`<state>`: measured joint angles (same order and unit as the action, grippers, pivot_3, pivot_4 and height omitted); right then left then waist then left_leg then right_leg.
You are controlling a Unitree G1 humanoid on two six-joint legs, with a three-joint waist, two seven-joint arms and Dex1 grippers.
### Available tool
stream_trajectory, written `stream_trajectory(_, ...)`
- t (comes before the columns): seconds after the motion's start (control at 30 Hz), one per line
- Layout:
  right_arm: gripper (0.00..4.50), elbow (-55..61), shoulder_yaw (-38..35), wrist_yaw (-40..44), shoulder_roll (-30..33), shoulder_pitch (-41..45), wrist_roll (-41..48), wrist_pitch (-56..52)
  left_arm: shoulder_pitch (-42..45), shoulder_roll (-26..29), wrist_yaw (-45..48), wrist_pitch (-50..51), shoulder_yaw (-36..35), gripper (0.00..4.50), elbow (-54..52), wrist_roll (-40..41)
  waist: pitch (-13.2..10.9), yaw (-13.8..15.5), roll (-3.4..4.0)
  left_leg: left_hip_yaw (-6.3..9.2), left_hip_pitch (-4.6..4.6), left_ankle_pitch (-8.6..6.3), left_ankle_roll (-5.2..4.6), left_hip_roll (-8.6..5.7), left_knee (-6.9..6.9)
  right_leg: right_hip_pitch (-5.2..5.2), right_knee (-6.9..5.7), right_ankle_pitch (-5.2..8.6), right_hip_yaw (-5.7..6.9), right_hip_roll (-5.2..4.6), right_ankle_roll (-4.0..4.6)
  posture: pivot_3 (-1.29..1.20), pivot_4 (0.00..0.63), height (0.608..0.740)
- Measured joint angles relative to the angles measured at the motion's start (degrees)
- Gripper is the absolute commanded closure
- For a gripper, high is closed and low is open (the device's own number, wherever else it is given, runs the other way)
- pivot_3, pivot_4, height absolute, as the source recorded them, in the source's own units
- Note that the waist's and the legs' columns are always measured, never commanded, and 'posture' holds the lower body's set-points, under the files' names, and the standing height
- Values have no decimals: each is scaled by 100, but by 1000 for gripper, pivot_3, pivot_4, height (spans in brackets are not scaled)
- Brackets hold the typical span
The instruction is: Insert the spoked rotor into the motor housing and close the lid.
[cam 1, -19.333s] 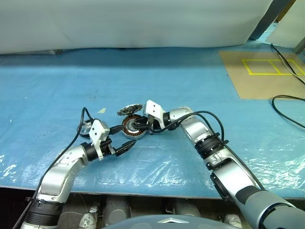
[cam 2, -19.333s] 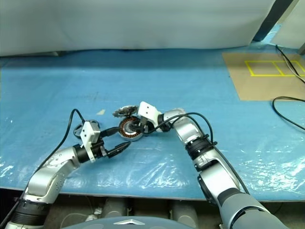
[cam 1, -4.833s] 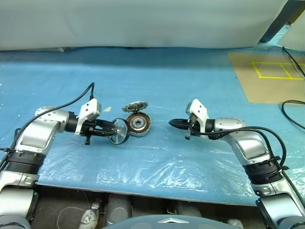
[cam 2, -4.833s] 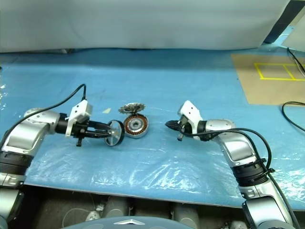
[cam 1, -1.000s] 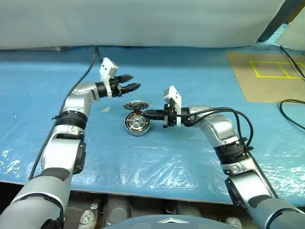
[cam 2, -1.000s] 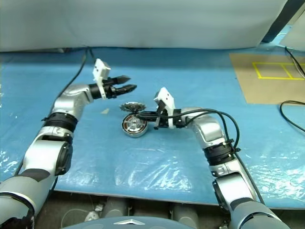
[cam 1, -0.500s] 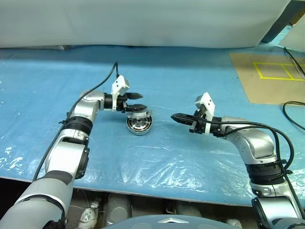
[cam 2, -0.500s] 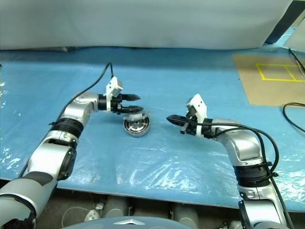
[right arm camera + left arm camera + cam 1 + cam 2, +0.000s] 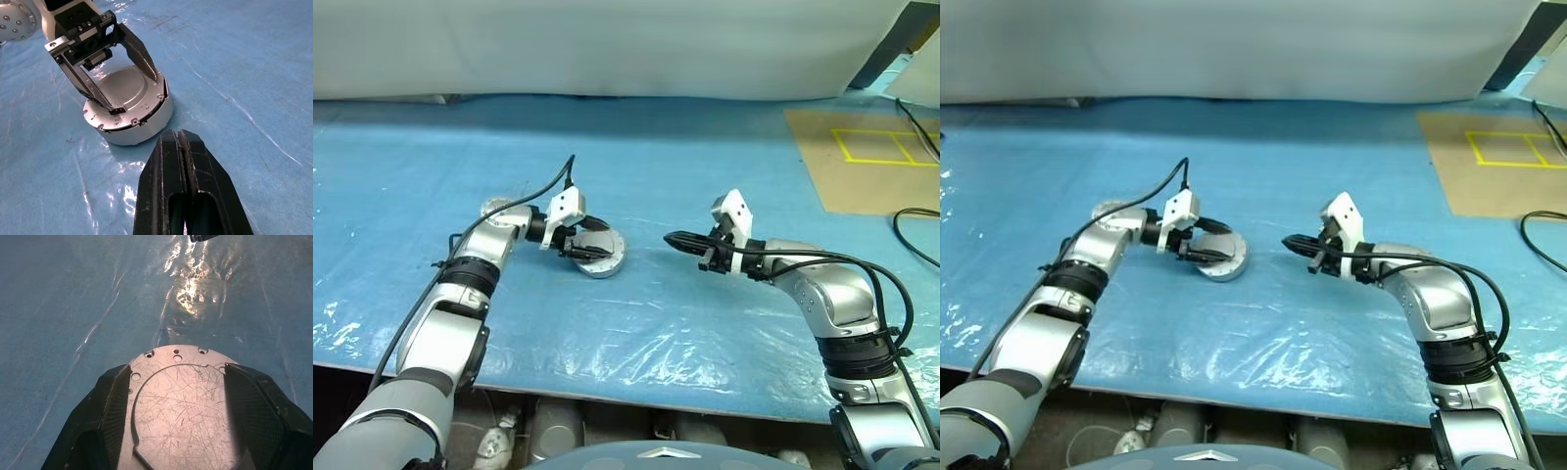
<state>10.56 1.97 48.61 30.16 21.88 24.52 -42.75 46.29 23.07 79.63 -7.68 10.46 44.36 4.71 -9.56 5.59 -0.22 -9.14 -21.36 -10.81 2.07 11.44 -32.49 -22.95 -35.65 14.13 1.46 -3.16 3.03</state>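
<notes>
The motor housing (image 9: 146, 122) is a round silver cup on the blue sheet, with a flat, scratched silver lid (image 9: 124, 88) lying on top of it. My left gripper (image 9: 602, 242) is open, one black finger (image 9: 110, 406) on each side of the lid (image 9: 186, 406), tips at its rim. My right gripper (image 9: 668, 238) is shut and empty, a short way to the right of the housing and pointing at it; its own view shows the pressed-together fingertips (image 9: 168, 147). The spoked rotor is hidden.
A brown board with yellow tape lines (image 9: 862, 157) lies at the far right, with black cables (image 9: 911, 211) beside it. A white wall (image 9: 607, 39) closes off the back.
My left gripper has moved level above the table, settling over the housing's top. My right gripper drew away to the right of the housing, then kept still.
</notes>
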Motion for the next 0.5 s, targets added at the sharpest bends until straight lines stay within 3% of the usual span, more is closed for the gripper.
stream_trajectory(0.23, 4500, 7, 67, 130, -67, 237, 143, -25, -357, 25, -57, 559, -157, 1281, -653, 307, -1, -2, 2, -3, -2, 0, 0, 0, 8, -6, 1, 2, -4, 0, 3, 0, 150, 740)
stream_trajectory(0.43, 4500, 2, 292, 225, -180, 654, 251, -23, -744, 72, -477, 1584, -662, 1281, -2334, 1073, -1, -16, 2, -11, -36, 1, -1, 4, 11, -39, 1, -10, 1, 2, -17, 0, 150, 740)
stream_trajectory(0.5, 4107, -7, 403, 256, -232, 724, 246, -13, -869, 121, -646, 1912, -811, 1255, -2863, 1324, -1, -26, 3, -11, -36, 0, 0, 4, 12, -39, 3, -10, 1, 2, -17, 0, 150, 740)
